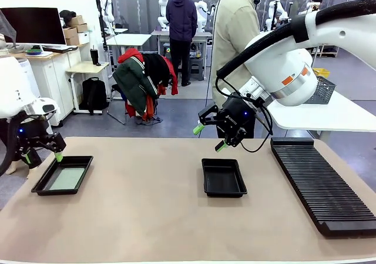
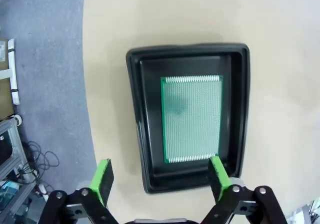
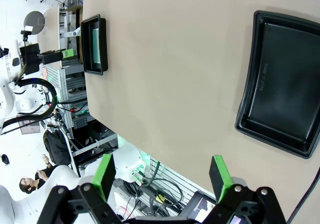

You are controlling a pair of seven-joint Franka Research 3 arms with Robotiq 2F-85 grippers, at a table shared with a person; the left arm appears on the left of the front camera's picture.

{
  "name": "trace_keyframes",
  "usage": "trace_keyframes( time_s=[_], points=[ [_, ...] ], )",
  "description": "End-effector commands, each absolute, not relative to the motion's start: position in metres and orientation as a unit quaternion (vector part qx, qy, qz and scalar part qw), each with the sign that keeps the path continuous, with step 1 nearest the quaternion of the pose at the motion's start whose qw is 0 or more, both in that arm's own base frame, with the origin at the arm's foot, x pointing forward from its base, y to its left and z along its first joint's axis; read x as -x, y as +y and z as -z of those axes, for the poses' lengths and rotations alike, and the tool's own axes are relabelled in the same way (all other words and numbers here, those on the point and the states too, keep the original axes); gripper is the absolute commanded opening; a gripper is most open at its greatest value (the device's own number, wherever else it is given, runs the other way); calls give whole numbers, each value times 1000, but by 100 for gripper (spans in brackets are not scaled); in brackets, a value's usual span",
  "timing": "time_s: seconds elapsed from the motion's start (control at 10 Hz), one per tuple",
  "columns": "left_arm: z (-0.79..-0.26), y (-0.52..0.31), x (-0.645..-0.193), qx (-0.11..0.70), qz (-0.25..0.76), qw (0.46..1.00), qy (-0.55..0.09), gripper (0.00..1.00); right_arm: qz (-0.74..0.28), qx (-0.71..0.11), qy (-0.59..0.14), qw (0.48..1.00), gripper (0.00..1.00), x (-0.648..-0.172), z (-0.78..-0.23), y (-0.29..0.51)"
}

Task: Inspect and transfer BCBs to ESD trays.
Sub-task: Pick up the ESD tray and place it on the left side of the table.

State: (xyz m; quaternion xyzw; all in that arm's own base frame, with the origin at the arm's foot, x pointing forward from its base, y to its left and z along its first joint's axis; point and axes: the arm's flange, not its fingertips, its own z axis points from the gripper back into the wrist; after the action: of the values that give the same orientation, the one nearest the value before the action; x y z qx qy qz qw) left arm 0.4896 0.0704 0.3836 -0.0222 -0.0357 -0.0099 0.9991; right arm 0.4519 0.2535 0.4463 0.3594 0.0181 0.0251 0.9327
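— Where's the BCB [image 2: 192,118]?
— Flat in the left tray [image 2: 133,109]; pale green, finely gridded.
— Holding anything?
— No: left fingers [image 2: 104,176] and right fingers [image 3: 105,171] both wide, above the surface [image 2: 280,59].

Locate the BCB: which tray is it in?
In the front view the BCB lies flat in the ESD tray at the table's left end, just below the open left gripper and well left of the middle tray.
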Motion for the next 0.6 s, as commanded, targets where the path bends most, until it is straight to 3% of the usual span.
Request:
trace_keyframes(
  time_s=[0.0,0.5],
  points=[
    [-409,67,-481,12,18,1000,-15,100,-21,-355,18,934,100,-453,-446,255],
    [-465,47,-466,-25,16,999,-13,100,-21,-355,18,934,100,-453,-446,255]
  ],
)
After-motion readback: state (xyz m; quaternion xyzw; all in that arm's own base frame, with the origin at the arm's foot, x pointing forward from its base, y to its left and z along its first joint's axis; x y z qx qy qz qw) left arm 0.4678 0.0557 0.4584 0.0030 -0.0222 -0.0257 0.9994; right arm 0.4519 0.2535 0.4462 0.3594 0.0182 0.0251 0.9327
